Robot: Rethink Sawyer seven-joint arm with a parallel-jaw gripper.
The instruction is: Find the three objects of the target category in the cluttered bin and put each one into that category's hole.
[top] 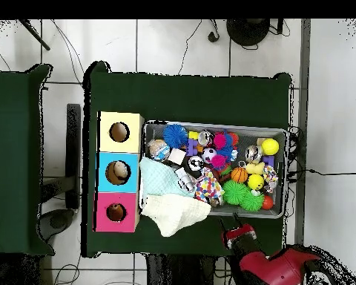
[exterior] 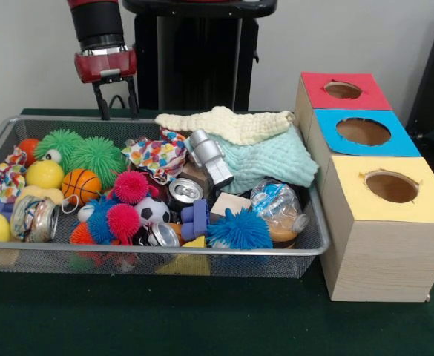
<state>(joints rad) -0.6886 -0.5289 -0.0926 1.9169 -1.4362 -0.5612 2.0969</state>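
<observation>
Though crammed, mesh bin [exterior: 1, 133] of toys [exterior: 120, 204]

A robotics lab or test room. A table [top: 188, 89] draped in dark green cloth stands on a pale tiled floor [top: 173, 41] before a plain light wall [exterior: 24, 52]. A red and black robot arm [exterior: 98, 30] rises beside a black pedestal [exterior: 198, 52]. Loose cables [top: 314, 172] trail over the tiles. On the table, a wire mesh bin [exterior: 317, 241] heaped with toys sits beside three wooden boxes [exterior: 383, 252] with red, blue and yellow tops, each cut with a round hole.
</observation>
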